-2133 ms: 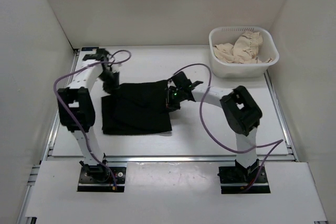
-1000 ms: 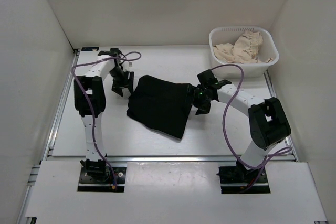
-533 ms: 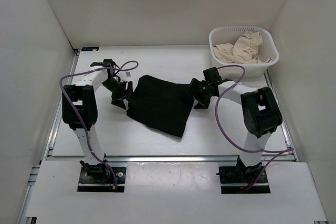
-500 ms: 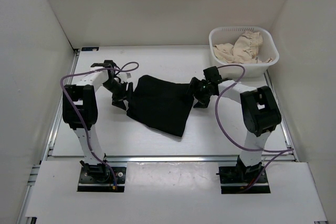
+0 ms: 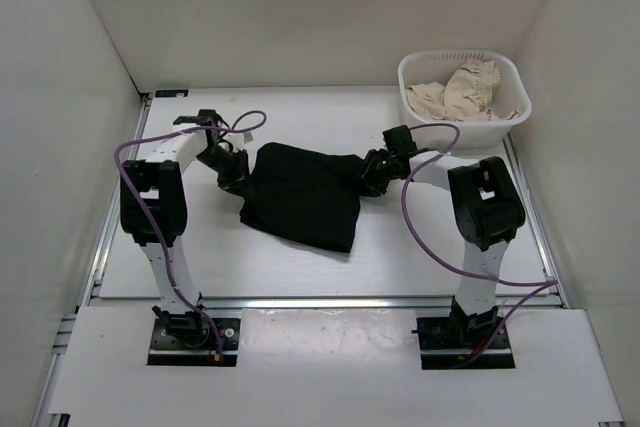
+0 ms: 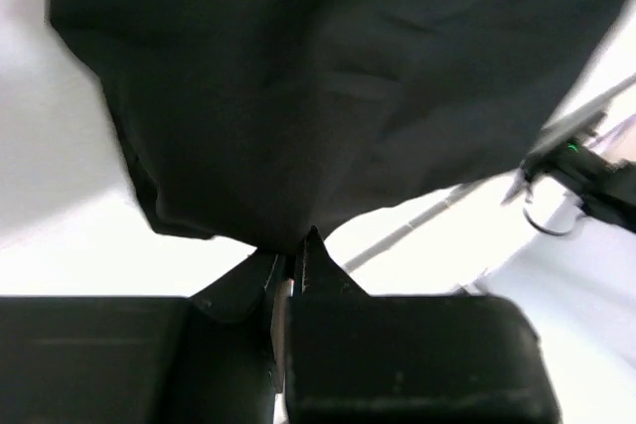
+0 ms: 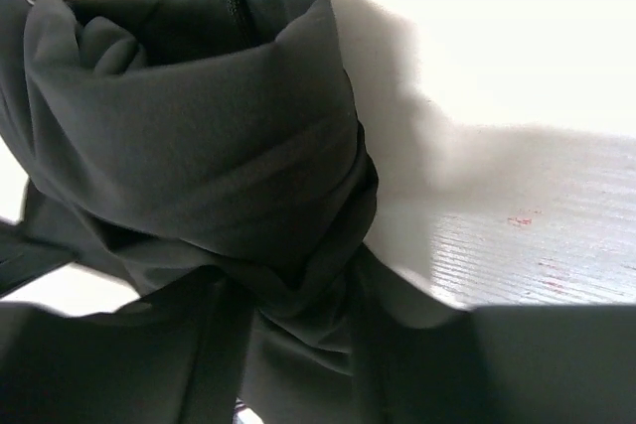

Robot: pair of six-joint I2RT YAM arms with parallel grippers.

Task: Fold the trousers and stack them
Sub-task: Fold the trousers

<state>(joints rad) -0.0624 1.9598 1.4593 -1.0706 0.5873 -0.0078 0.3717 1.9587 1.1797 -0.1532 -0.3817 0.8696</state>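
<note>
One pair of black trousers (image 5: 300, 197) is seen folded mid-table (image 5: 430, 247). Its left edge is pinched by the left gripper (image 6: 295, 253), jaws pressed together on the cloth. A bunched fold at its right edge is clamped by the right gripper (image 5: 368, 177).

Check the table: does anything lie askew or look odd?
Yes. The trousers lie crooked, not square to the table edges. One end is bunched in the right gripper; the left gripper pinches the other.
</note>
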